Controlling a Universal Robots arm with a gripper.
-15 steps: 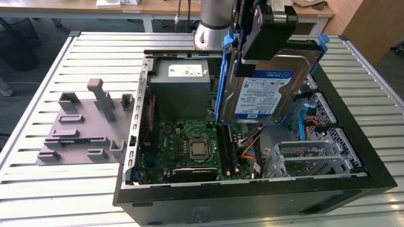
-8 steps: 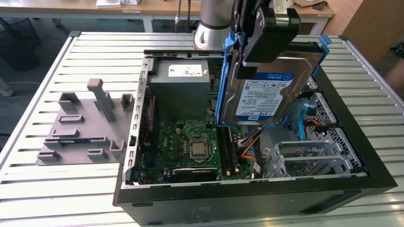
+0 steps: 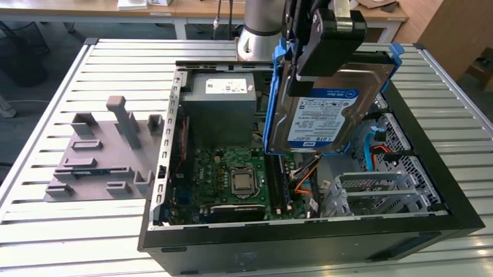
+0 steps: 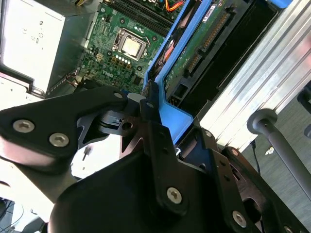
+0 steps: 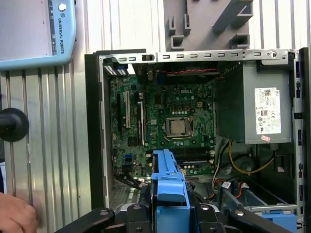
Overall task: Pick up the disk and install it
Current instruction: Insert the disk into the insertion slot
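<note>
The disk (image 3: 324, 112), silver with a white-and-blue label and blue side rails, hangs tilted above the right half of the open computer case (image 3: 308, 231) in the exterior view. My gripper (image 3: 310, 74) is shut on its upper edge. In the second wrist view the black fingers (image 4: 151, 112) clamp the blue rail (image 4: 171, 116), and the disk, seen edge-on, runs away from them. In the first wrist view the blue rail (image 5: 167, 179) sticks out from my gripper (image 5: 167, 213) over the case's interior.
Inside the case lie a green motherboard (image 3: 231, 173) and a grey power-supply box (image 3: 219, 107); a metal drive cage (image 3: 385, 184) sits at the exterior view's right. A grey fixture plate (image 3: 100, 156) rests on the slatted table. A hand (image 5: 14, 216) shows beside the case.
</note>
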